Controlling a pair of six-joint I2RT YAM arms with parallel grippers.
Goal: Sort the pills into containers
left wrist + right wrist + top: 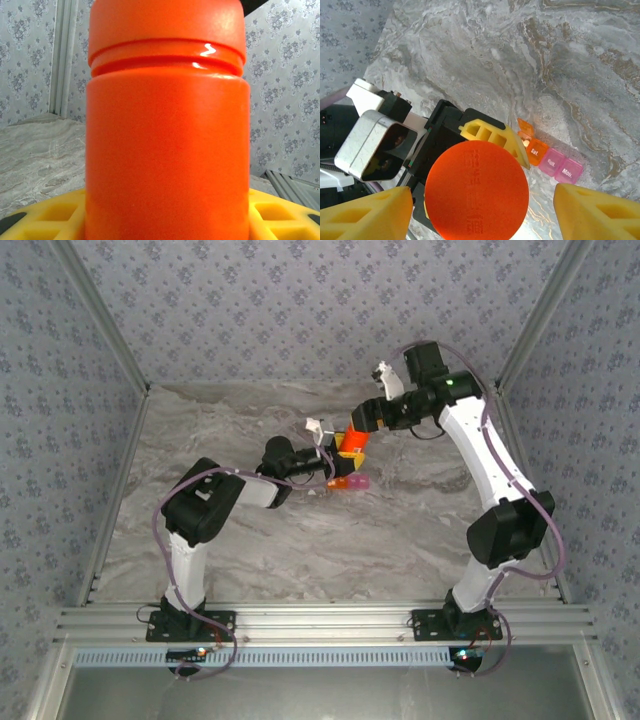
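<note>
From above, my left gripper [338, 453] is clamped around the orange bottle [352, 440], which is held upright well above the table. My right gripper [368, 418] hangs over its top, and the pill box [350, 483] lies on the table [250, 540] below the bottle, on its near side. Through my left wrist camera the bottle sits squarely between my yellow fingers [45, 220], with its cap [167, 25] on. Through my right wrist camera I look straight down on that cap. My own fingers [600, 212] are spread wide on either side of it and touch nothing. The box's orange and pink cells [552, 161] rest lower down, and the orange end's lid looks flipped up. My worry is the twist: if I close off-centre on the cap, or my left grip is too light, the bottle could spin or tip. With the box below, a slip could knock it away or scatter pills across the marble.
</note>
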